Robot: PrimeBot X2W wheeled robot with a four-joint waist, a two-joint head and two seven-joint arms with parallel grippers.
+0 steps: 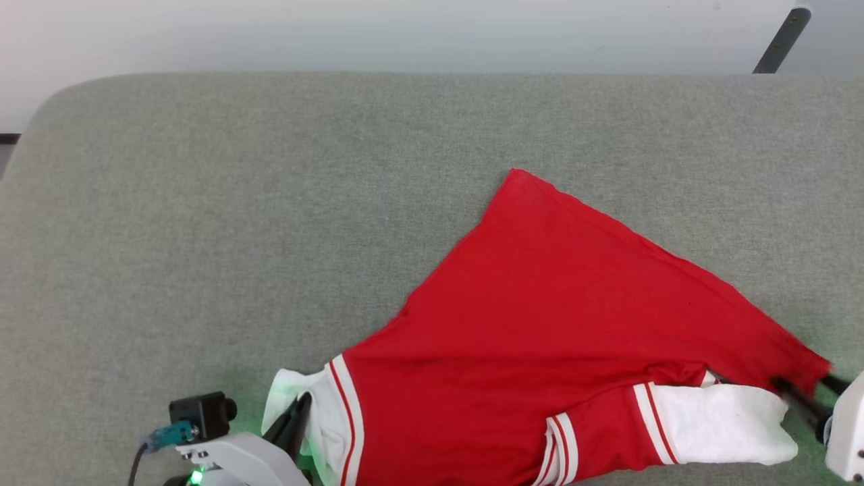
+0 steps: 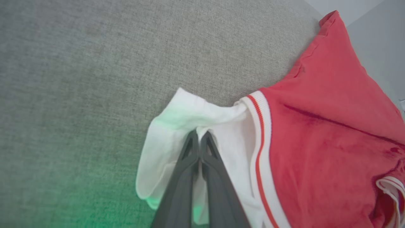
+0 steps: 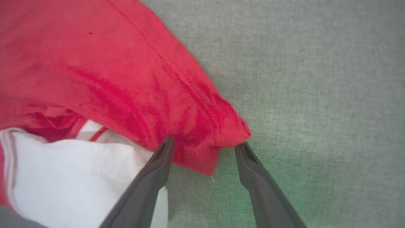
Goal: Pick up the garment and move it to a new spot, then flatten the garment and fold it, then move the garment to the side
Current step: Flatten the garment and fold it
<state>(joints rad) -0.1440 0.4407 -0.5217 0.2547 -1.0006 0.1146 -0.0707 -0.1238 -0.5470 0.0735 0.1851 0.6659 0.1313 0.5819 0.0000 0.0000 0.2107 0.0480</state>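
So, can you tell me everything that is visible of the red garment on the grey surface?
The garment is a red jersey shirt of soft knit-looking cloth, with white short sleeves and red-white striped trim. It lies crumpled and partly spread on the grey padded surface, one red corner pointing away from the robot. The left end effector is shut on a white sleeve; the open right end effector stands astride a red hem corner.
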